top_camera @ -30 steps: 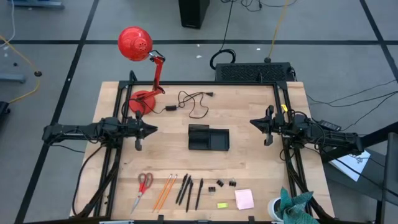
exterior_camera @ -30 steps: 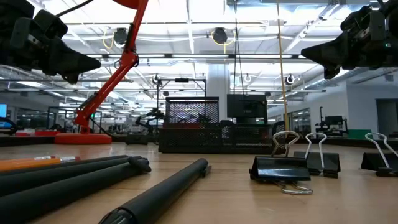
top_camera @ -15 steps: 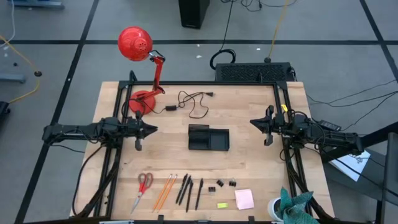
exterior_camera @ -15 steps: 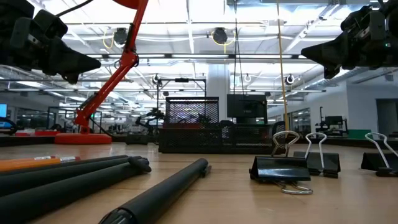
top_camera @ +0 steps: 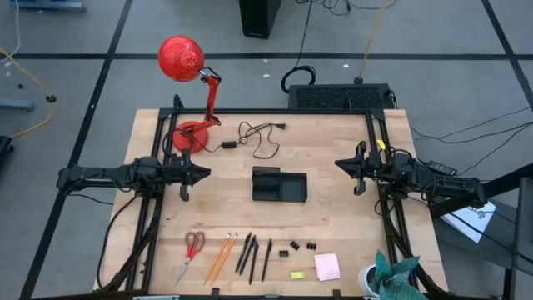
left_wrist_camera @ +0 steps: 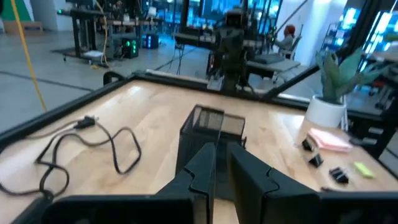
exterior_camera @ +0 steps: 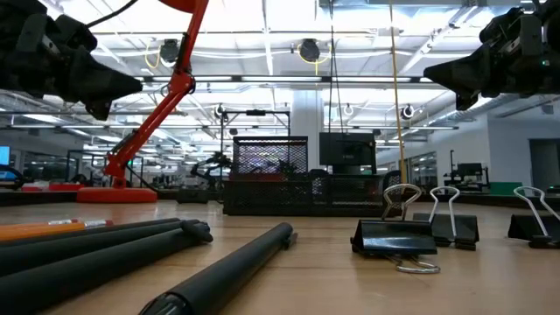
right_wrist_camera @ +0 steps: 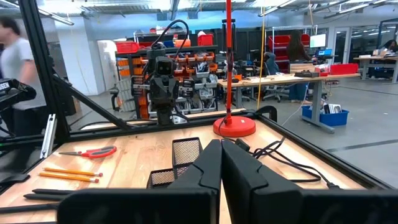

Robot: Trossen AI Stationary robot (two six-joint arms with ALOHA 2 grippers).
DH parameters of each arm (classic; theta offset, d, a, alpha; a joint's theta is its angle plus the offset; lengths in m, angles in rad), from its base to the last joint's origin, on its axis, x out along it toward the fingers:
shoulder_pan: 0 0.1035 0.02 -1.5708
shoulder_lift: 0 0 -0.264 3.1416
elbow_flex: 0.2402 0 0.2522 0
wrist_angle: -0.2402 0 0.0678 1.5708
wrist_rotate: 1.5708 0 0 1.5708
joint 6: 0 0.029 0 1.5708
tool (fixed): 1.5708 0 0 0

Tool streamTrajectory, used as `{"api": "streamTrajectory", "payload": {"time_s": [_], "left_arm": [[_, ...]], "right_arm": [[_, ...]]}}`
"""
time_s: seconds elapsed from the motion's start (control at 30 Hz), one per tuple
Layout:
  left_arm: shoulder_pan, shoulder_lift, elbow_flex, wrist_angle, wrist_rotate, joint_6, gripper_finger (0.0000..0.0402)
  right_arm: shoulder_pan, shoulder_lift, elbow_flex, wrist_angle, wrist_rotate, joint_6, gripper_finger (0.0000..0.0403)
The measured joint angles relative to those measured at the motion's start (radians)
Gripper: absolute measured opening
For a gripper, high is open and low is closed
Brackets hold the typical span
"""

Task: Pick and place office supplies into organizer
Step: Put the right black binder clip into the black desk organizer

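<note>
The black two-compartment organizer (top_camera: 280, 184) stands at the table's middle. Along the near edge lie red-handled scissors (top_camera: 191, 250), two orange pencils (top_camera: 220, 256), black pens (top_camera: 252, 257), small black binder clips (top_camera: 301, 247), a yellow-green block (top_camera: 297, 274) and a pink sticky-note pad (top_camera: 327, 267). My left gripper (top_camera: 204, 174) hovers slightly open above the table, left of the organizer. My right gripper (top_camera: 339, 164) hovers shut to the organizer's right. Each points at the organizer, which shows in the left wrist view (left_wrist_camera: 208, 124) and the right wrist view (right_wrist_camera: 180, 155). Neither holds anything.
A red desk lamp stands by its base (top_camera: 193, 133) at the far left. A loose black cable (top_camera: 258, 137) lies beyond the organizer. A large black box (top_camera: 337, 97) sits past the far edge. A potted plant (top_camera: 387, 279) occupies the near right corner. Bare wood surrounds the organizer.
</note>
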Motion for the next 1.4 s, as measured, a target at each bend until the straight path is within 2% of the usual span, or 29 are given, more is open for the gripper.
{"api": "streamTrajectory", "payload": {"time_s": [0.17, 0.47, 0.6, 0.73, 0.83, 0.97, 1.17, 1.4], "left_arm": [[-0.001, 0.011, -0.005, 0.04, 0.0, -0.074, 0.0047], [-0.001, 0.063, -0.006, 0.064, -0.046, 0.007, 0.0047], [-0.001, 0.078, -0.006, 0.124, -0.039, 0.06, 0.0047], [-0.001, 0.078, -0.006, 0.127, -0.012, 0.124, 0.0047], [-0.001, 0.078, -0.006, 0.113, -0.012, 0.124, 0.0047], [-0.001, 0.078, -0.006, 0.109, -0.015, 0.171, 0.0047], [-0.001, 0.078, -0.005, 0.12, -0.101, 0.279, 0.0047], [-0.001, 0.078, -0.005, 0.119, -0.142, 0.287, 0.0047]], "right_arm": [[0.0, 0.0, 0.0, -0.001, 0.0, 0.014, 0.0004], [0.0, 0.0, 0.0, -0.008, 0.0, -0.069, 0.0004], [0.0, 0.0, 0.0, -0.009, -0.005, -0.035, 0.0004], [0.004, 0.012, 0.011, 0.001, -0.08, -0.06, 0.0004], [0.032, 0.05, 0.046, 0.0, -0.081, -0.027, 0.0011], [0.098, 0.143, 0.112, 0.0, -0.074, -0.023, 0.0035], [0.231, 0.368, 0.264, -0.01, -0.038, -0.02, 0.0074], [0.386, 0.692, 0.486, -0.153, 0.212, -0.048, 0.0127]]}}
